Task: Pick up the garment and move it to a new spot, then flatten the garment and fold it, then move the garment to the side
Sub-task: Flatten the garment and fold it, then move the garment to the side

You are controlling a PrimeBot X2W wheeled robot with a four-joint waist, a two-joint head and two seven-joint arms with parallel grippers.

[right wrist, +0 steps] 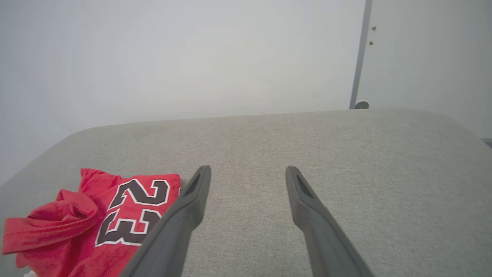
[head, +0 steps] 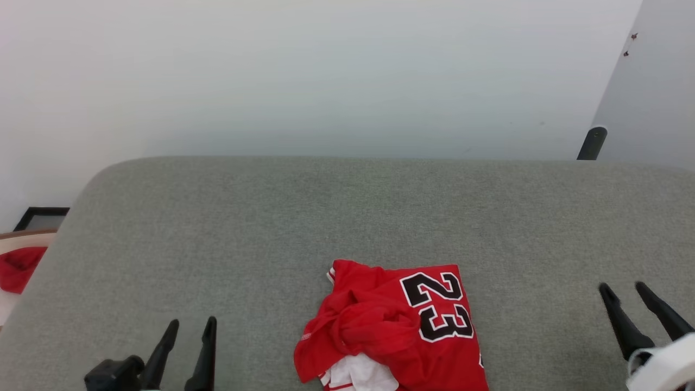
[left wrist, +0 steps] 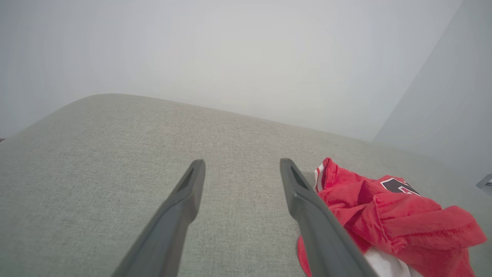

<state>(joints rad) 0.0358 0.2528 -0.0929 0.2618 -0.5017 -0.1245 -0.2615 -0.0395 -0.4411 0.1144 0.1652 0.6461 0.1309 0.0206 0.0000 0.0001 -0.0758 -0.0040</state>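
The crumpled red jersey numbered 23 lies between two wide-open, empty dark-fingered grippers: just right of the nearer-looking left gripper, farther left of the right gripper.

The grey pad lies open ahead of my left gripper and my right gripper, so either could run straight forward to the far edge; both have their fingers spread with nothing between them. What stands in the way is the crumpled jersey, heaped at the near edge between my two grippers, with a strip of pad free on each side. Past the far edge the wall closes things off, a dark post stands at the far right, and a red cloth lies off the left edge.
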